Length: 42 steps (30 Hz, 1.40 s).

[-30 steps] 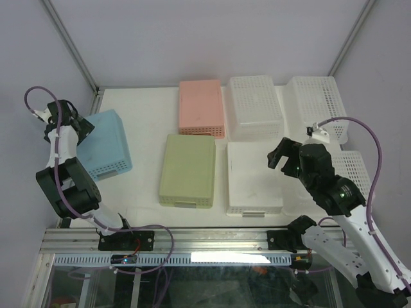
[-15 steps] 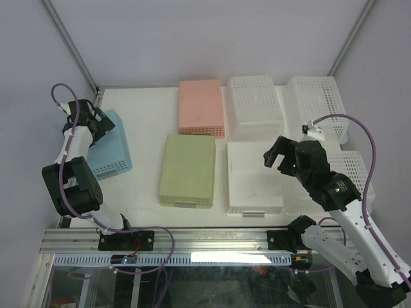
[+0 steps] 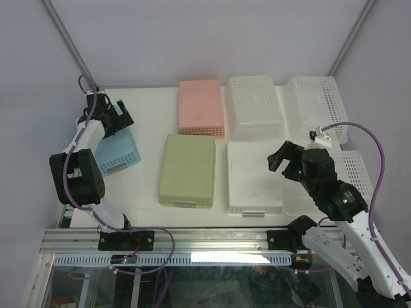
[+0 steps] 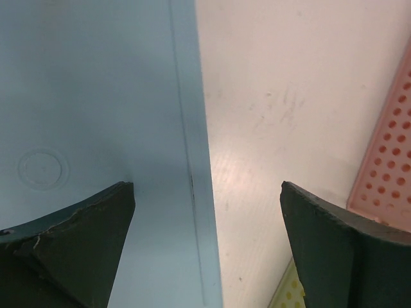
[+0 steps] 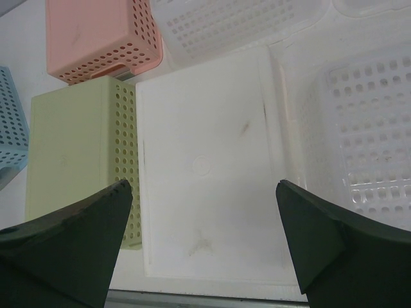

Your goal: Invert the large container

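Observation:
Several perforated baskets lie on the white table. A blue basket (image 3: 119, 157) at the left lies with its flat bottom up, as do a pink one (image 3: 201, 107), a green one (image 3: 187, 169) and a large white one (image 3: 253, 178). My left gripper (image 3: 121, 119) is open just above the blue basket's far right edge; in the left wrist view (image 4: 207, 186) its jaws straddle the edge of the blue bottom (image 4: 96, 96). My right gripper (image 3: 280, 156) is open and empty above the large white basket (image 5: 205, 167), as the right wrist view (image 5: 202, 183) shows.
Two more white baskets (image 3: 255, 106) (image 3: 320, 102) stand at the back right. Another white basket (image 3: 353, 172) at the right edge lies open side up (image 5: 366, 141). The enclosure walls and corner posts (image 3: 70, 48) close in the table. A metal rail (image 3: 192, 239) runs along the near edge.
My left arm has swung right and away from the left wall, over the blue basket's far right edge; the blue basket now shows slightly further right. My right gripper has barely shifted.

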Each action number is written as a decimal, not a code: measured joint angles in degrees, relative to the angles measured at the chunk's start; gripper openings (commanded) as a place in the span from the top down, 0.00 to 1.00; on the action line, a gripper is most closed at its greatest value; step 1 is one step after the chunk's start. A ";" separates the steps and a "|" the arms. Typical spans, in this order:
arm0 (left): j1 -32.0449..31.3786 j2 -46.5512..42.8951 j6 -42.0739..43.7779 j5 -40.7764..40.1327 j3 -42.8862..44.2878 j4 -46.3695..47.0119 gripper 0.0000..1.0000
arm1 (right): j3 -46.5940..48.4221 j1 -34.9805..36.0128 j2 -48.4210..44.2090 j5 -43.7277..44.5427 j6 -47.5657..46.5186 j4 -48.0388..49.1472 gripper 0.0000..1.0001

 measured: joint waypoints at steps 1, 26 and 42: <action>-0.85 0.28 0.52 0.66 0.17 0.37 0.01 | -0.07 0.00 -0.24 0.07 0.00 -0.13 0.01; -12.96 -11.45 1.29 4.04 9.27 -5.46 0.01 | 1.75 0.00 -0.15 5.05 -2.34 -2.08 0.01; -17.11 -31.91 1.90 16.22 -6.69 5.73 0.01 | 1.09 0.00 -6.97 10.19 -2.89 8.24 0.01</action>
